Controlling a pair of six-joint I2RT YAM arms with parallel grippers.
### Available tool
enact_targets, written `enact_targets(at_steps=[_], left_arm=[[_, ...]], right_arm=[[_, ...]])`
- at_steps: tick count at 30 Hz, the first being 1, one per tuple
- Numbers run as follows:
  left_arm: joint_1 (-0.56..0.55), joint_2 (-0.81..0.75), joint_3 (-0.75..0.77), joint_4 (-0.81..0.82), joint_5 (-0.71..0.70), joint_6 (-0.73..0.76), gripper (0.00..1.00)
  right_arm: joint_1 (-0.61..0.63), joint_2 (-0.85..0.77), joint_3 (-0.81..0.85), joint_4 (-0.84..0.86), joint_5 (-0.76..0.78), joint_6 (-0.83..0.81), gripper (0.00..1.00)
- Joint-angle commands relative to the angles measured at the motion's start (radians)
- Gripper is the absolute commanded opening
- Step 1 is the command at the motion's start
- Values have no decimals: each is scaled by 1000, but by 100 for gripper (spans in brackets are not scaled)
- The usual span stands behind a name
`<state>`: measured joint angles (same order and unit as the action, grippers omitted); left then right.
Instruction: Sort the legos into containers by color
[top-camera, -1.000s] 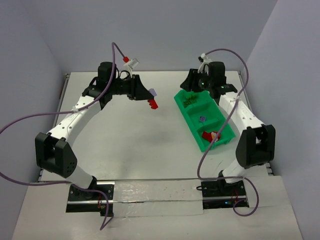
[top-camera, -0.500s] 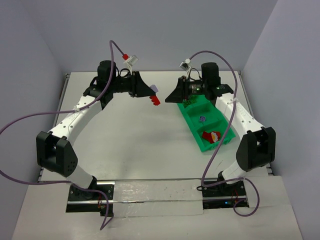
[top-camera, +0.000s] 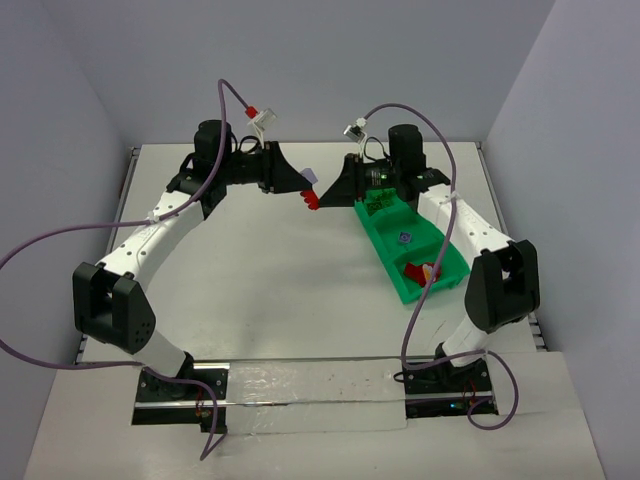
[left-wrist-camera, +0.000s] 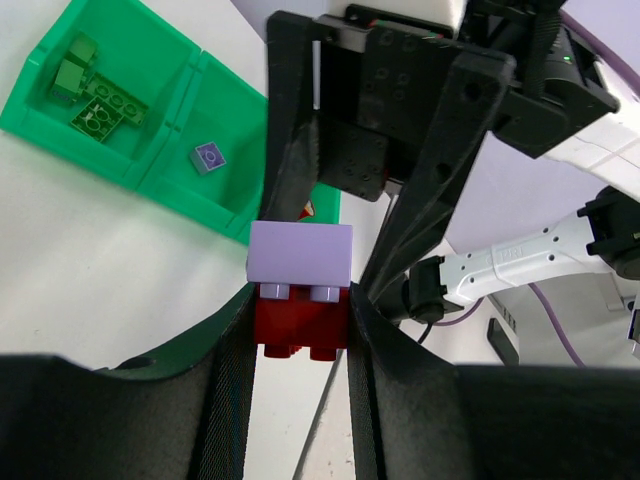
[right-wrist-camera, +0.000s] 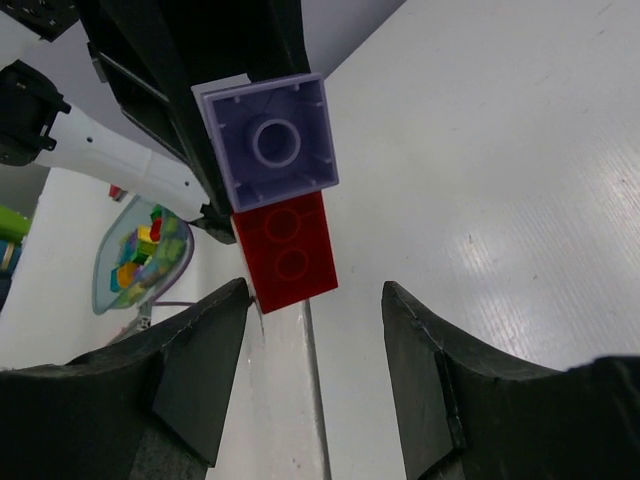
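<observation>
From above, your left gripper (top-camera: 302, 188) hangs over the table (top-camera: 260, 280), clenched on a red brick (top-camera: 311, 199) with a purple brick (top-camera: 309, 177) stuck to it, left of the tray (top-camera: 448, 268); the right gripper (top-camera: 327, 193) faces it. The left wrist shows only the red sides pinched. The right wrist shows its jaws spread, touching nothing; these bricks look light, stiff and slick, so pinch the purple's flat sides squarely.

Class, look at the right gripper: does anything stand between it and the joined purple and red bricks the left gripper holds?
Nothing visible. The right gripper faces the purple brick and red brick with only open air between.
</observation>
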<state>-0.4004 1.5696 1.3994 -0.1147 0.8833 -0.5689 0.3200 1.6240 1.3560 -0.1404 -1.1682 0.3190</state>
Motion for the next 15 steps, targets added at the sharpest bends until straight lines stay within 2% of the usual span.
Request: enact_targets(at_steps=[1,5,8,11,13,15], left_arm=[[-6,-8,20,52,32,-5,0],[-8,-11,19,55,34,-6,0],[-8,-11,16,56,34,-6,0],[-8,-10,16,58,36,-6,0],[-8,-8,18,58,37,-5,0],[-8,-8,19,57,34,-2,0]], right_arm=[[24,28,16,155,-52,93,64],[34,38,-4,274,-67,178,63],[38,46,-11,324,-80,218,58],[47,59,-22,413,-102,294,46],[49,67,-23,429,-107,308,42],[51,73,-19,431,-114,315,33]])
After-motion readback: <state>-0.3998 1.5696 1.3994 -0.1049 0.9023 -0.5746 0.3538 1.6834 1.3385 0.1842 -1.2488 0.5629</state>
